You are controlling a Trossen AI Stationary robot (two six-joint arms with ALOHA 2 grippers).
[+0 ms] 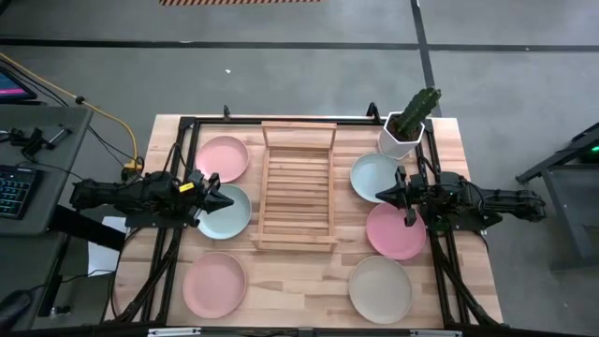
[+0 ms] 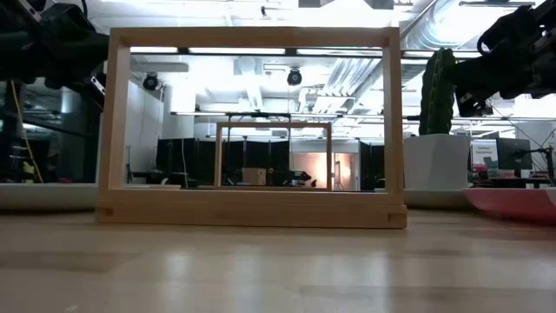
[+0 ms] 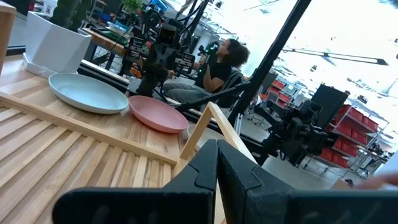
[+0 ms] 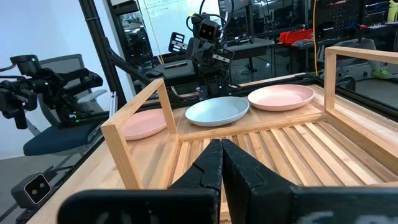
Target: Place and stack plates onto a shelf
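Wooden shelf still bare, six plates waiting around it

Wood slats of the shelf (image 1: 298,187) carry nothing yet; it sits in the middle of the table (image 1: 309,281) with three plates on either side. On the left lie a pink plate (image 1: 223,157), a blue-green plate (image 1: 227,213) and another pink plate (image 1: 214,284). On the right lie a blue-green plate (image 1: 372,175), a pink plate (image 1: 393,231) and a cream plate (image 1: 380,287).

The left gripper (image 1: 217,198) hovers over the rim of the left blue-green plate, its fingers (image 3: 217,180) pressed together and holding nothing. The right gripper (image 1: 384,195) sits over the two farther right-hand plates, fingers (image 4: 217,168) likewise closed and empty.

Risks from here, as I judge them: shallow matte plates lie flat, so closed fingers must open and catch a thin rim, and a shallow bite could let a plate tip or slide. The raised side rails could clip a plate carried too low. The plant pot (image 1: 403,137) stands just beside the right blue-green plate and could be knocked. Both arms reaching for the shelf at once could collide.
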